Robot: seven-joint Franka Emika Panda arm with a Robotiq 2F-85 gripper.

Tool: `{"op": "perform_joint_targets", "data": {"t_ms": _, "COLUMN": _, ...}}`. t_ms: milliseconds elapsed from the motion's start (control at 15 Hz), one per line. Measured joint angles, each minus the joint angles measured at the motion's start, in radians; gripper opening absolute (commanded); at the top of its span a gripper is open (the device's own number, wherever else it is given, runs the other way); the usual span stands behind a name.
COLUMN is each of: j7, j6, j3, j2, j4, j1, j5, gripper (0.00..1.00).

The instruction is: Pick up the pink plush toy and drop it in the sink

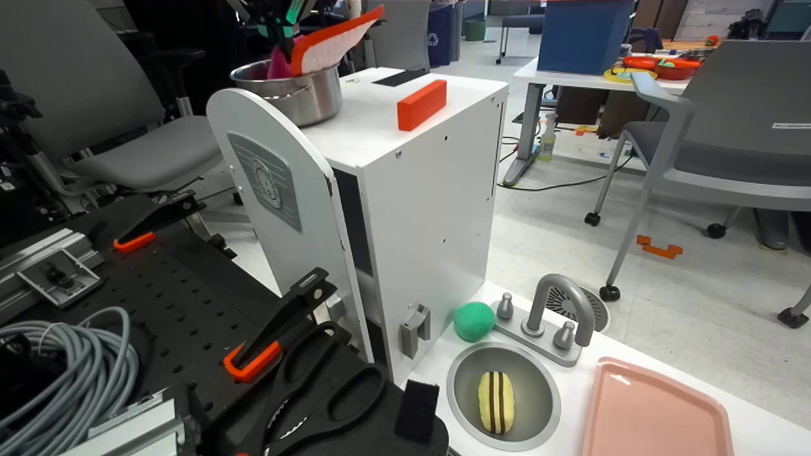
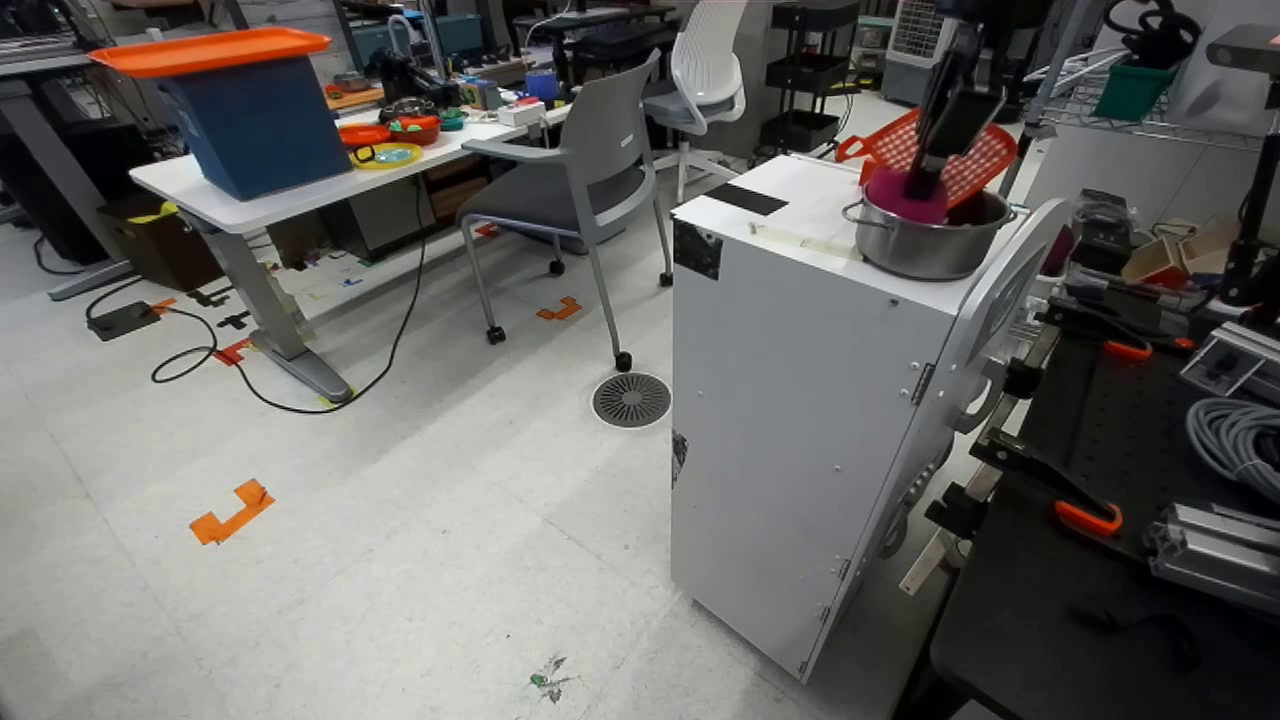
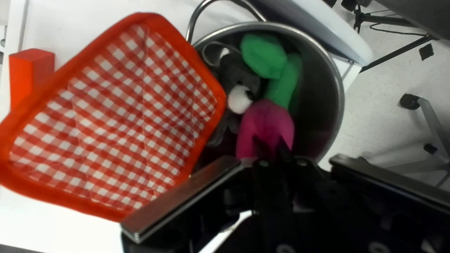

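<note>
Metal pot [image 1: 317, 98] set on white cabinet [image 1: 437, 196], near orange-red block [image 1: 419, 107]. Grey toy animal [image 3: 235, 70] and green pieces [image 3: 263, 56] contained in pot, partly overlapped by checkered cloth [image 3: 123, 119]. Green ball [image 1: 474, 321], pink tray [image 1: 659, 411] placed on counter [image 1: 770, 430].

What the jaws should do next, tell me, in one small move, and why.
Probably ease straight up: the jaws look closed on the pink plush toy, which the wrist view shows inside the rim of the metal pot; rising first should clear that rim before any swing toward the sink.
</note>
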Motion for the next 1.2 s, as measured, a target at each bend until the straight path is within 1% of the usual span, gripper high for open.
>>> {"op": "perform_joint_targets", "data": {"t_ms": 333, "j7": 0.063, "j6": 0.000, "j3": 0.009, "j2": -0.063, "j4": -0.017, "j1": 0.001, "j5": -0.022, "gripper": 0.02}}
{"op": "perform_joint_targets", "data": {"t_ms": 667, "j7": 0.228, "j6": 0.021, "j3": 0.006, "j2": -0.164, "j4": -0.052, "j1": -0.011, "j5": -0.124, "gripper": 0.02}}
{"op": "perform_joint_targets", "data": {"t_ms": 867, "j7": 0.320, "j6": 0.023, "j3": -0.007, "j2": -0.209, "j4": -0.056, "j1": -0.044, "j5": -0.172, "gripper": 0.02}}
{"op": "perform_joint_targets", "data": {"t_ms": 1200, "j7": 0.445, "j6": 0.023, "j3": -0.023, "j2": -0.252, "j4": -0.055, "j1": -0.120, "j5": -0.255, "gripper": 0.02}}
